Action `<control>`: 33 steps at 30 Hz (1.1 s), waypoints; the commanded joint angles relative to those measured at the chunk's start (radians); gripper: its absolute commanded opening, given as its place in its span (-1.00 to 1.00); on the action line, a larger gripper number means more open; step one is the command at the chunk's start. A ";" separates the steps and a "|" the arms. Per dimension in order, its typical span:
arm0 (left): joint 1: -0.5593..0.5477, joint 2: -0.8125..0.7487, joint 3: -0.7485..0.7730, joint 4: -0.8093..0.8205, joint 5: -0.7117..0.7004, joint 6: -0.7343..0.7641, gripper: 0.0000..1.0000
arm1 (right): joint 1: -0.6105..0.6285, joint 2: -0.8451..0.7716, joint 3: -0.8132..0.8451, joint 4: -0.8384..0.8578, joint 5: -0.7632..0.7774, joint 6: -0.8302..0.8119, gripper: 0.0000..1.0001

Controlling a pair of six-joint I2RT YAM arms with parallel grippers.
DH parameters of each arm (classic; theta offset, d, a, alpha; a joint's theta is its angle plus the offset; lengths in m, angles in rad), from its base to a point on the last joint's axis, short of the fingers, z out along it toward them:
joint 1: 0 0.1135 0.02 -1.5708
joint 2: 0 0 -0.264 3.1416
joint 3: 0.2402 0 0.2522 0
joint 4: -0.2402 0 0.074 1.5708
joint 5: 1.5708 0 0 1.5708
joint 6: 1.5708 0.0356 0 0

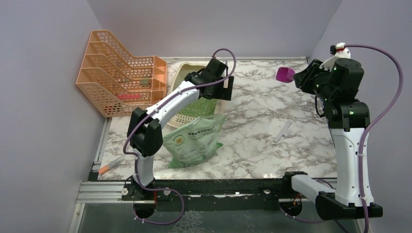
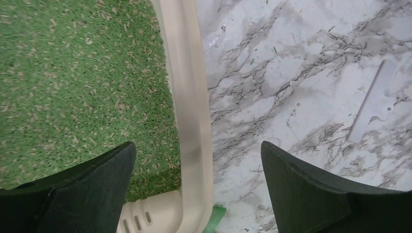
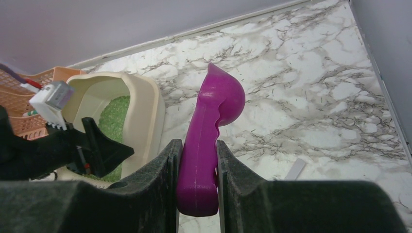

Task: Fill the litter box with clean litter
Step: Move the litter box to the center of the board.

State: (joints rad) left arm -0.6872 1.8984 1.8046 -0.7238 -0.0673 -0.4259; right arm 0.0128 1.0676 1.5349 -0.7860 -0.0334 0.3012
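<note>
Hovering wide open and empty above the litter box [image 1: 180,73] rim, the left fingers [image 2: 87,194] seem finished pouring: green litter [image 2: 73,73] covers its floor, the bag [image 1: 194,141] lies on the tabletop [image 1: 262,126] just beside it, and the right fingers [image 3: 145,194], clamped on the scoop [image 3: 209,126], probably level it next.

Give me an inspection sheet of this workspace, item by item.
Surface: white grey-veined marbled tabletop.
Job's things: beige plastic litter box holds a layer of green granular litter; soft translucent green bag lies at its near end.
Clutter: orange mesh file rack; flat white strip; orange-tipped marker.
Grippers: left gripper open above the box's rim; right gripper shut on a magenta plastic scoop, held aloft.
Cables: purple cable loops along each arm.
Surroundings: plain lilac walls.
</note>
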 commanded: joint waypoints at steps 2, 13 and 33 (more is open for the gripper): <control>-0.009 0.105 0.003 0.064 0.137 -0.023 0.97 | -0.004 -0.020 0.043 -0.012 0.069 -0.026 -0.99; -0.056 0.284 0.146 0.108 0.303 -0.041 0.90 | -0.004 -0.040 0.127 -0.027 0.182 -0.048 -0.98; -0.200 0.640 0.613 0.249 0.546 -0.200 0.73 | -0.004 -0.074 0.130 -0.047 0.354 -0.054 -0.98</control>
State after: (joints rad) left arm -0.8135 2.4863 2.3631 -0.6048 0.3531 -0.5495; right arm 0.0128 1.0134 1.6421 -0.8177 0.2668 0.2596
